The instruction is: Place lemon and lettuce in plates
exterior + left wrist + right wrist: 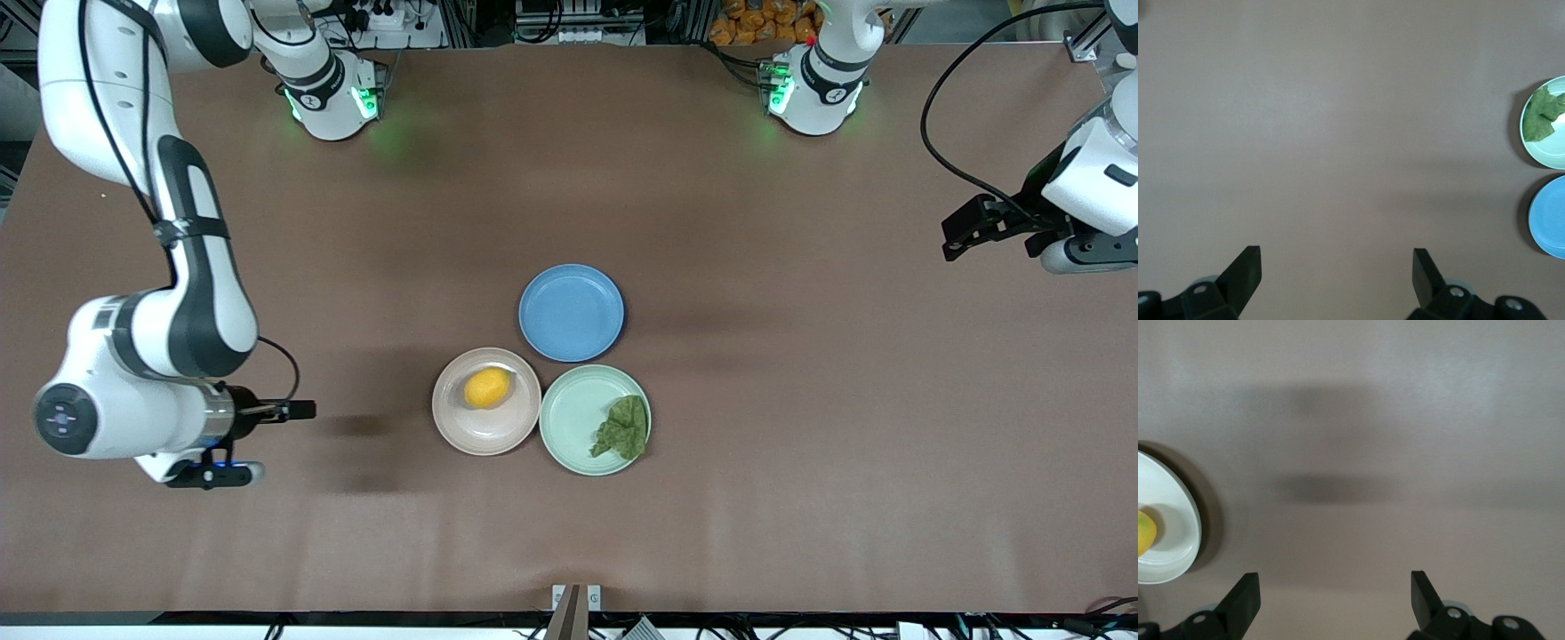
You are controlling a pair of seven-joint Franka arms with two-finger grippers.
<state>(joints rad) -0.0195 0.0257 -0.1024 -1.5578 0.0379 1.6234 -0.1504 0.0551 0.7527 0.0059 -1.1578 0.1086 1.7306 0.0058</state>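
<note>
The yellow lemon lies in the pale pinkish-beige plate. Beside it, toward the left arm's end, the dark-green lettuce lies in the mint green plate. My right gripper hangs open and empty over bare table, toward the right arm's end from the beige plate. In the right wrist view its gripper has the beige plate and the lemon at the frame's edge. My left gripper is open and empty over the left arm's end of the table. The left wrist view shows its gripper and the lettuce.
A blue plate with nothing in it sits just farther from the front camera than the other two plates, touching close to both. It also shows in the left wrist view as the blue plate, beside the mint plate. Brown tabletop surrounds them.
</note>
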